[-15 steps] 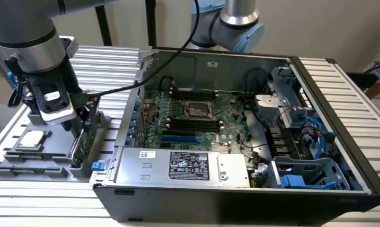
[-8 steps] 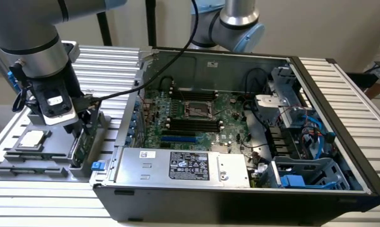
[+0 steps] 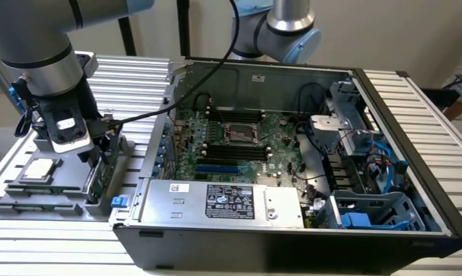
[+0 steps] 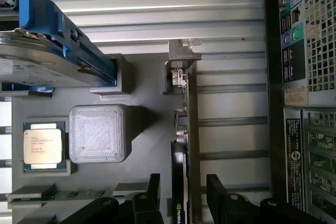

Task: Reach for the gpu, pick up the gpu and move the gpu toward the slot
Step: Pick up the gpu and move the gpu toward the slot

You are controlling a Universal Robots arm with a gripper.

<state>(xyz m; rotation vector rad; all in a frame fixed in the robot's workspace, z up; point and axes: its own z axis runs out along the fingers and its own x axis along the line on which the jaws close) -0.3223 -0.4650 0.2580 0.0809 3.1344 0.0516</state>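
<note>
Beside the case (image 3: 292, 244), the claw (image 4: 184, 182) straddles the gpu (image 4: 181, 124), spread (wrist view shows both gaps).

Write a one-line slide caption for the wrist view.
Open hand straddling the gpu standing on edge in the gray tray, with processor chip and hard drive nearby.

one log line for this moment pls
phase: reach | gripper: open, astride gpu | gpu: on edge in grey tray, not lifted
</note>
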